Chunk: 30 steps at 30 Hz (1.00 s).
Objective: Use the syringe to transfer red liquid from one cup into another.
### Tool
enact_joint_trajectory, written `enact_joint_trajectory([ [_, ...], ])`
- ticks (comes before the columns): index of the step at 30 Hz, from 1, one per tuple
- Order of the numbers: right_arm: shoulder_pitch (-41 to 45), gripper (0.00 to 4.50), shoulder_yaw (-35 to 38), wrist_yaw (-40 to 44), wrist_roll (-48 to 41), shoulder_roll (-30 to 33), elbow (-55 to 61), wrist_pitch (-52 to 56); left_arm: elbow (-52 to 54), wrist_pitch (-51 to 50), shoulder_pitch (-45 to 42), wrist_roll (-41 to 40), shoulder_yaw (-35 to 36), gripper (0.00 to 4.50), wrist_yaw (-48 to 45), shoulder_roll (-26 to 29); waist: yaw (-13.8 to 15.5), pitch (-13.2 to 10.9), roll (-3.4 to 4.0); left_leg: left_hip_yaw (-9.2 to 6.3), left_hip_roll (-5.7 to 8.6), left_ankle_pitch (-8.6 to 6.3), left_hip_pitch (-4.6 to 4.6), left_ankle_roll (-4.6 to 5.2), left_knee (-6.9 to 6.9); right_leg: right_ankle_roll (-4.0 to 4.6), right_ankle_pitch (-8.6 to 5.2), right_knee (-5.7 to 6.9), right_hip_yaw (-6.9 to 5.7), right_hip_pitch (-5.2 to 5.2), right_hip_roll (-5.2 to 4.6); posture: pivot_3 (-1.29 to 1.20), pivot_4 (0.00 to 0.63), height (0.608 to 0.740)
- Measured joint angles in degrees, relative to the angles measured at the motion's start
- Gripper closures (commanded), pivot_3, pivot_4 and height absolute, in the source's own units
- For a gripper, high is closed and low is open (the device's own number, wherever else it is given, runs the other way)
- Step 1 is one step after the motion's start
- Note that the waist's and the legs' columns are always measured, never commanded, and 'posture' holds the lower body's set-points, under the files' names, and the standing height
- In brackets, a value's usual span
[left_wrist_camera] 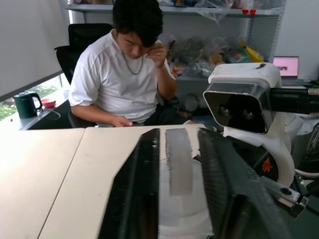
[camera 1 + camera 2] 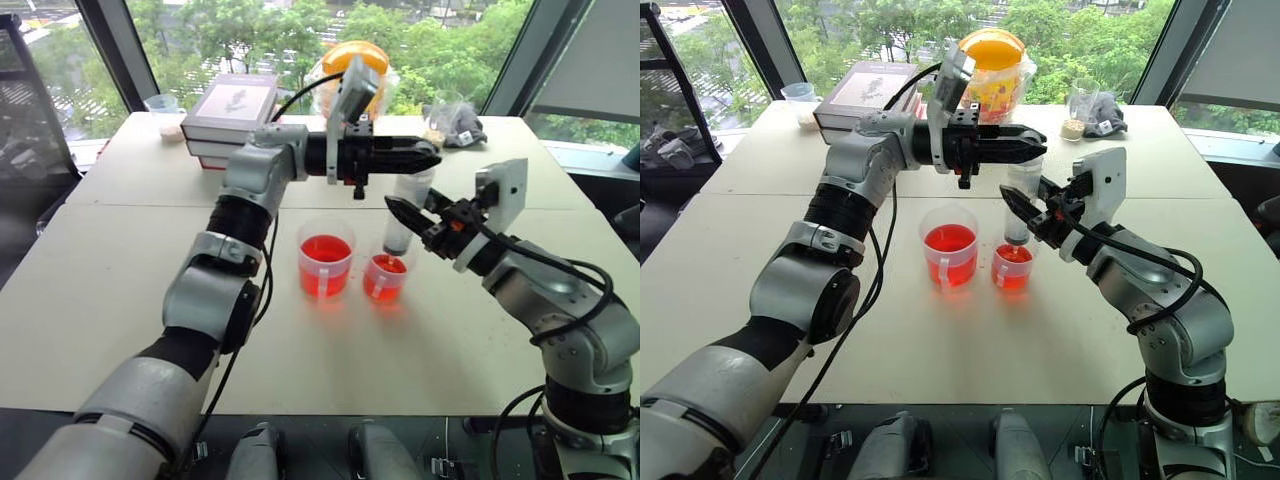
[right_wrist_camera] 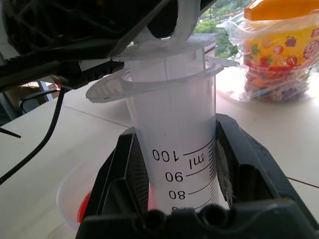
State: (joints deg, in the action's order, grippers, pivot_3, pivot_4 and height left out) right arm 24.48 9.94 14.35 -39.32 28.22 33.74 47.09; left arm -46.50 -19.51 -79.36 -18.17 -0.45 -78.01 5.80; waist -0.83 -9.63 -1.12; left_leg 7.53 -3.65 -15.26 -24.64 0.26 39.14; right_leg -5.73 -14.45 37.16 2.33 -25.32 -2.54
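The syringe (image 2: pixel 412 190) stands upright with its tip down in the smaller cup (image 2: pixel 385 280), which holds some red liquid (image 2: pixel 390 266). My right gripper (image 2: pixel 405 212) is shut on the syringe barrel (image 3: pixel 174 139) from the right, just under the 100 ml mark. The plunger's top sits close above the barrel's flange. My left gripper (image 2: pixel 428 155) lies level, pointing right, right over the plunger top, its fingers (image 1: pixel 139 179) a little apart. The larger cup (image 2: pixel 325 265) stands to the left of the smaller one, about half full of red liquid.
At the table's far side lie stacked books (image 2: pixel 230 110), a yellow-lidded jar in a bag (image 2: pixel 355 60), a clear cup with beige contents (image 2: pixel 163 108), another such cup (image 2: pixel 1075 110) and a dark object (image 2: pixel 462 127). A person (image 1: pixel 124 64) sits at the table's side.
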Motion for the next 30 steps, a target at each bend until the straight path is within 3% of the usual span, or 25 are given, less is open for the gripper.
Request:
enact_joint_trajectory([
  [3,-0.81,3.08,-0.03,-0.16,0.47,-0.41,0.42,-1.50,-2.35,0.29,-0.02,-0.04,0.99,0.33,1.12,1.16,-0.21,0.00,0.00,-0.01,-0.01,0.00,0.01,0.00,0.00,-0.01,0.00,0.02,0.00,0.00,0.02,0.00,0.150,0.740],
  [4,-1.13,3.08,-0.03,-0.28,0.56,-0.56,0.44,-1.87,-3.08,0.34,-0.01,-0.03,1.41,0.08,1.45,1.94,-0.29,0.00,0.00,0.00,-0.01,0.00,0.02,0.00,-0.01,-0.01,0.00,0.04,0.02,-0.03,0.02,0.00,0.150,0.740],
  [13,-0.95,3.08,-0.12,0.03,0.76,-0.10,0.91,-2.37,-4.32,-0.40,0.57,-2.38,5.87,0.08,0.23,10.68,-0.04,0.00,0.00,0.04,-0.02,0.00,0.01,0.00,0.00,-0.01,0.01,0.05,0.00,-0.01,0.00,0.00,0.150,0.740],
  [16,4.82,3.08,1.61,-2.25,-1.72,0.34,-0.44,1.61,-1.57,-1.68,4.38,-2.47,5.73,0.08,-0.10,12.26,-0.09,0.00,0.00,0.05,-0.02,0.01,0.02,-0.01,0.04,0.00,0.01,0.08,0.01,-0.01,-0.03,0.00,0.150,0.740],
  [20,19.27,3.08,9.83,-10.18,-9.74,3.13,-7.95,14.97,5.40,-4.55,11.07,-2.66,4.33,0.08,-1.17,13.16,-0.12,0.00,0.00,0.07,-0.06,0.01,0.01,-0.01,0.04,0.01,0.02,0.15,0.02,-0.06,-0.06,0.00,0.150,0.740],
  [24,32.28,3.08,14.15,-14.95,-11.97,10.83,-19.23,31.58,12.26,-7.06,15.15,-3.44,3.23,0.08,-1.18,14.29,0.11,0.01,0.02,0.13,-0.08,0.01,-0.01,-0.01,-0.05,0.03,0.00,0.06,-0.04,-0.07,-0.08,0.00,0.150,0.740],
  [27,35.18,3.08,13.91,-14.87,-10.05,15.52,-26.92,41.50,16.07,-8.32,17.72,-3.74,2.28,0.08,-0.60,14.63,0.06,0.01,0.02,0.12,-0.08,-0.02,-0.07,0.03,-0.10,0.04,0.00,-0.05,0.00,-0.10,-0.10,0.00,0.150,0.740],
  [30,32.42,3.08,7.34,-10.93,-9.74,22.41,-33.55,44.93,20.81,-10.21,20.79,-4.51,1.63,0.08,0.76,14.69,0.00,0.02,0.03,0.11,-0.05,-0.04,-0.10,0.06,-0.09,0.03,0.01,-0.09,0.04,-0.12,-0.11,0.00,0.150,0.740],
])
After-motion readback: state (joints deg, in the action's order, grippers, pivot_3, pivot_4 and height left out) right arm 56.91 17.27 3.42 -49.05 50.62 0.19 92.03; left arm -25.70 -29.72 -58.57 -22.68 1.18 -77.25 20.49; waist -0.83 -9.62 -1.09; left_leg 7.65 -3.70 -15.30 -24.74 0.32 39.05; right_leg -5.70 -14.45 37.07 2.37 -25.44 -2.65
